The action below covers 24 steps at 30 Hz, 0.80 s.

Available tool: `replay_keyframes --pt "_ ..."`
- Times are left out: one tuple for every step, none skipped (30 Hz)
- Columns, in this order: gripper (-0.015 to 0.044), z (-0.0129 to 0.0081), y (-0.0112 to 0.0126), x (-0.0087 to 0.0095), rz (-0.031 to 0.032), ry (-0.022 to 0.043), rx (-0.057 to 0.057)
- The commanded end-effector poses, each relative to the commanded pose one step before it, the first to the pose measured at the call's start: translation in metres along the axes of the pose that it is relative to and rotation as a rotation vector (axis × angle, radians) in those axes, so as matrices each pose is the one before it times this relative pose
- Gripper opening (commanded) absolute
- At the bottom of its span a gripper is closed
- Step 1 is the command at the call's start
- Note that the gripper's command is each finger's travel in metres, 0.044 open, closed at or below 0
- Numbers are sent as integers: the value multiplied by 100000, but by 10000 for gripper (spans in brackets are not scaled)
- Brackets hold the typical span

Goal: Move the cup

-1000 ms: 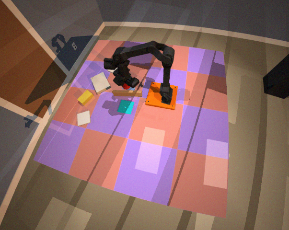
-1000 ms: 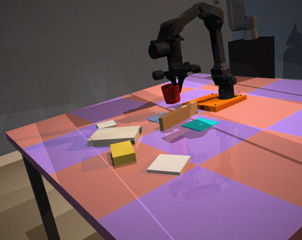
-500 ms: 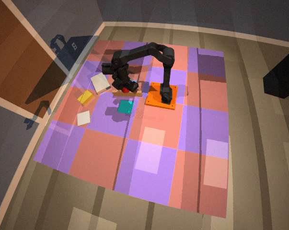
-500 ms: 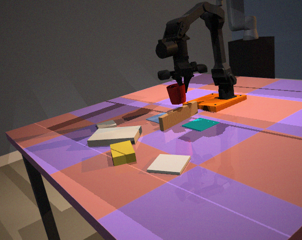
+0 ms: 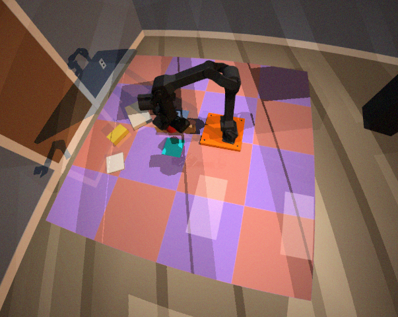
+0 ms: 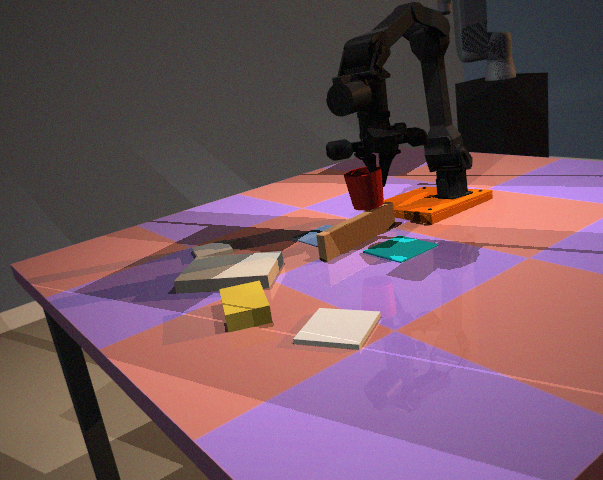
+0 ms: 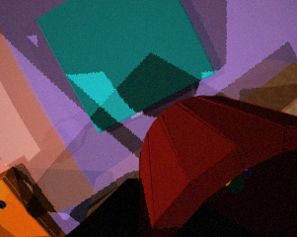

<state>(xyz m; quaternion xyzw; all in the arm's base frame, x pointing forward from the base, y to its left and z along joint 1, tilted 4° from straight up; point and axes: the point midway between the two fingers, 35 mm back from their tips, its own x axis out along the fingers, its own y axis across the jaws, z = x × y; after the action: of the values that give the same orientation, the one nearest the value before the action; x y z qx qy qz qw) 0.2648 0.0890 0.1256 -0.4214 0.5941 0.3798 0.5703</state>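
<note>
One red cup [image 6: 364, 188] is clamped by its rim in your gripper [image 6: 376, 173], hanging in the air right under the fingers and above the wooden block [image 6: 355, 230], with the teal pad [image 6: 400, 248] lying on the table [image 6: 497, 320] just beyond it.

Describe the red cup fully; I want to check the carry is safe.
The red cup is a faceted, tapered, matte tumbler, wider at the rim. It hangs upright or nearly so, clear of the table, its rim pinched by the gripper. It sits above the wooden bar, with the teal pad just beyond. Its contents are barely visible.
</note>
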Motion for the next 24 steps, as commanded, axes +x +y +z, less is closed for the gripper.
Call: replay_keyframes --pt "0 665 512 -66 350 -310 448" --pt "0 166 122 -7 11 -14 0" --pt "0 166 122 -7 11 -14 0" --pt "0 166 123 -7 11 -14 0" --pt "0 166 123 -7 11 -14 0" --pt "0 165 123 -7 11 -14 0" --pt "0 165 123 -7 11 -14 0" --pt "0 164 124 -7 11 -14 0" --pt "0 164 124 -7 11 -14 0" --pt "0 164 124 -7 11 -14 0" --pt "0 164 125 -7 11 -14 0" --pt "0 164 125 -7 11 -14 0" --pt "0 163 125 -7 11 -14 0" --pt "0 163 126 -7 11 -14 0" --pt "0 162 126 -8 11 -13 0" --pt "0 162 126 -8 11 -13 0" --pt "0 162 126 -8 11 -13 0" --pt "0 161 127 -9 11 -13 -1" --pt "0 161 127 -9 11 -13 -1" --pt "0 174 138 -10 12 -14 -1" --pt "0 165 132 -10 12 -13 -1" --pt "0 164 133 -10 12 -13 -1" --pt "0 163 135 -10 12 -12 -1" --pt "0 162 136 -10 12 -12 -1"
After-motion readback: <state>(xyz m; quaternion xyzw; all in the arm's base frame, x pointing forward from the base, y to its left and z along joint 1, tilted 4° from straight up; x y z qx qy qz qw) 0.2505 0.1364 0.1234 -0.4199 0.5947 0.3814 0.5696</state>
